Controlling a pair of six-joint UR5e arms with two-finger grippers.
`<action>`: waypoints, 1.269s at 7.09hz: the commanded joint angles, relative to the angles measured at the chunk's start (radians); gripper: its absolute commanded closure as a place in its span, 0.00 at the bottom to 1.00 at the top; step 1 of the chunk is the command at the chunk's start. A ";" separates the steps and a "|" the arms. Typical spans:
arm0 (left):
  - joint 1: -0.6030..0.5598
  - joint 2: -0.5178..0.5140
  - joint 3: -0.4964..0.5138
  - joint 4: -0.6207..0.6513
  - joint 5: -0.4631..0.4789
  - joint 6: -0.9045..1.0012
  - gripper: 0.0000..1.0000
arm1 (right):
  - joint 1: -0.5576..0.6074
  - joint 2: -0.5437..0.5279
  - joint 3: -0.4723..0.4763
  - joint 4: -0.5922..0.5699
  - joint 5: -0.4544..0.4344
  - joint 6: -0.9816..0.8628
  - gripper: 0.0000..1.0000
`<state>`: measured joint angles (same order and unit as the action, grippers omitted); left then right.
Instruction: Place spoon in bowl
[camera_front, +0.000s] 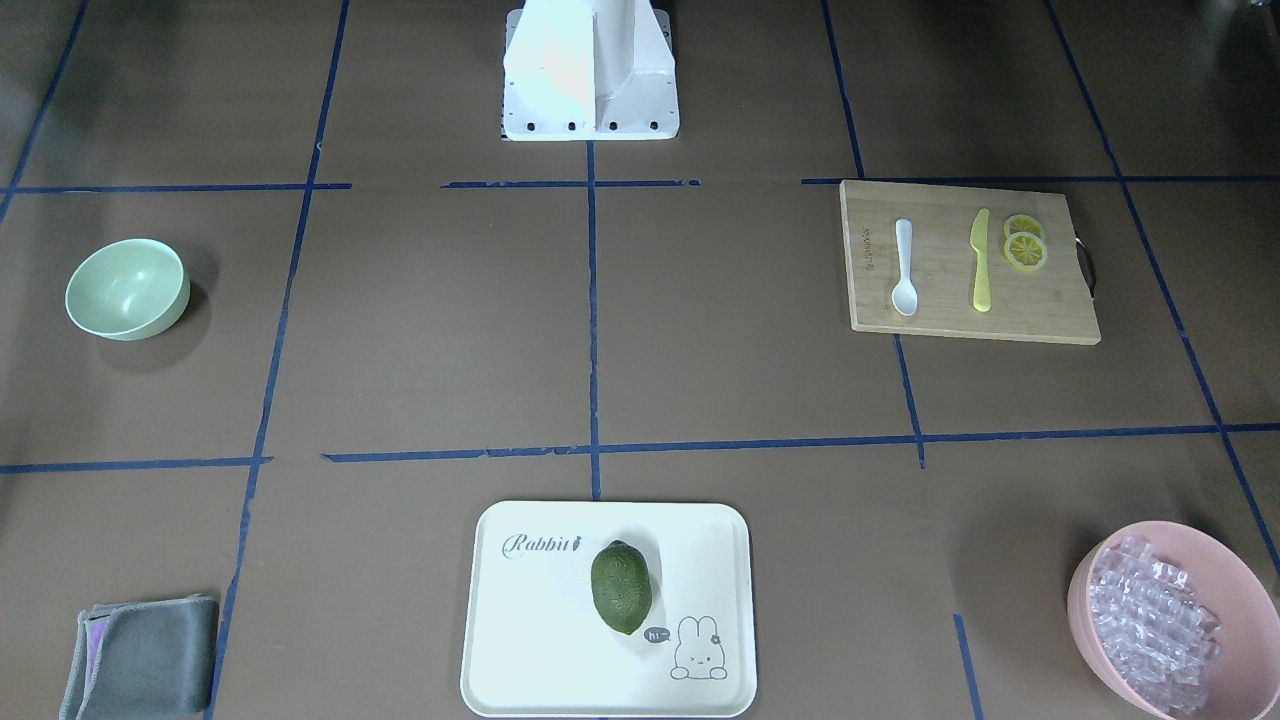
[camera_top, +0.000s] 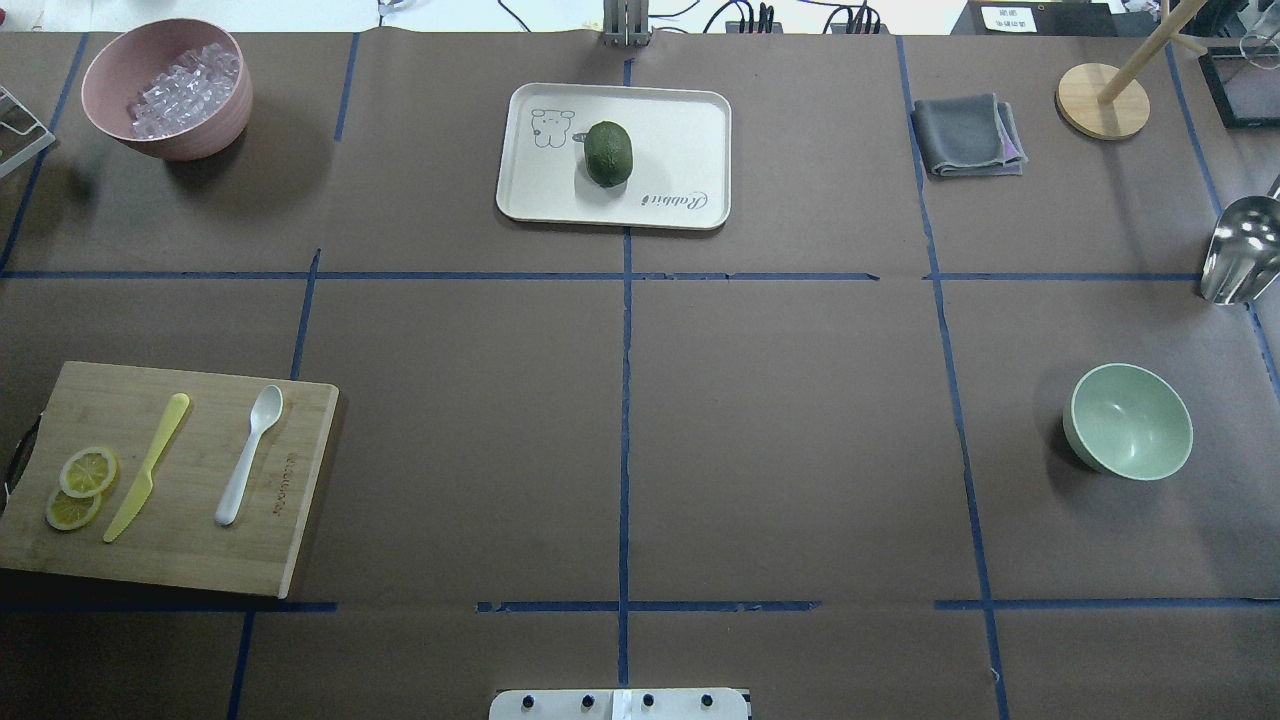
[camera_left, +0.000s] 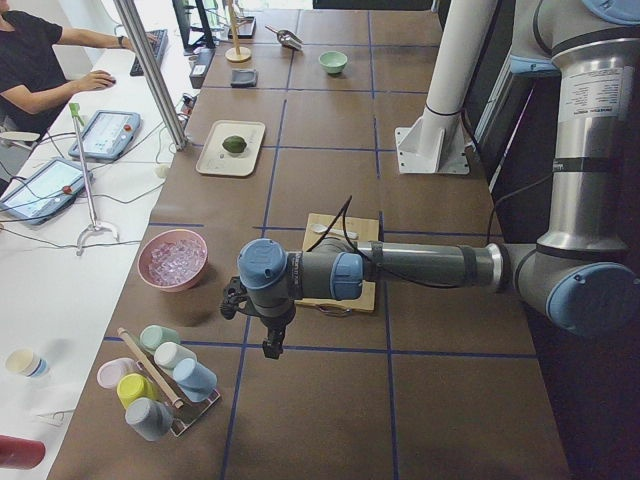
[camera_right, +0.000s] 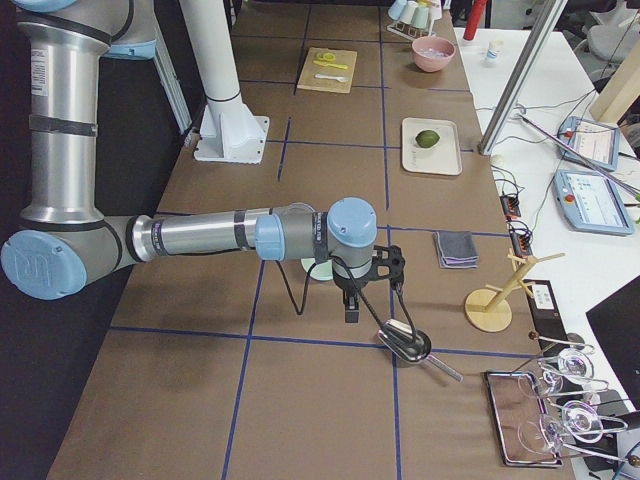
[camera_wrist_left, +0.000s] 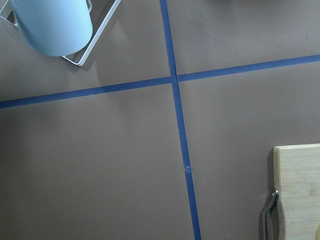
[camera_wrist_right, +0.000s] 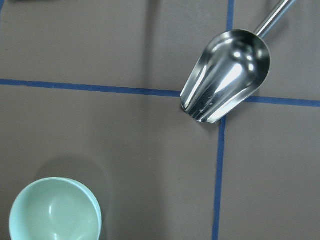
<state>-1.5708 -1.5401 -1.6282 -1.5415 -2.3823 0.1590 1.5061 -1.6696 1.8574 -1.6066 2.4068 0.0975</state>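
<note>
The white spoon (camera_front: 905, 268) lies on a wooden cutting board (camera_front: 1040, 310), next to a yellow-green knife (camera_top: 148, 465); it also shows in the overhead view (camera_top: 249, 455). The mint-green bowl (camera_top: 1131, 420) stands empty on the table's other side, and shows in the front view (camera_front: 128, 288) and the right wrist view (camera_wrist_right: 55, 210). My left gripper (camera_left: 271, 346) hangs over the table beyond the board's end, apart from the spoon. My right gripper (camera_right: 352, 312) hangs beside the bowl. I cannot tell whether either gripper is open or shut.
Lemon slices (camera_top: 80, 485) lie on the board. A pink bowl (camera_top: 200, 140) of ice cubes, a tray (camera_top: 680, 120) with a green fruit, a grey cloth (camera_top: 965, 135), a steel scoop (camera_wrist_right: 227, 75) and a wooden stand (camera_top: 1100, 100) are around. A cup rack (camera_left: 160, 380) stands near my left gripper.
</note>
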 joint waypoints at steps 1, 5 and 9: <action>0.000 0.000 -0.008 0.000 0.000 -0.001 0.00 | -0.087 -0.072 0.049 0.143 -0.011 0.210 0.00; 0.000 -0.002 -0.010 0.000 0.000 -0.001 0.00 | -0.436 -0.162 0.046 0.597 -0.202 0.802 0.00; 0.000 -0.009 -0.010 0.000 0.000 -0.003 0.00 | -0.587 -0.182 0.005 0.625 -0.319 0.874 0.00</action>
<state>-1.5708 -1.5470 -1.6378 -1.5417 -2.3823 0.1567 0.9299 -1.8436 1.8781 -0.9856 2.0928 0.9735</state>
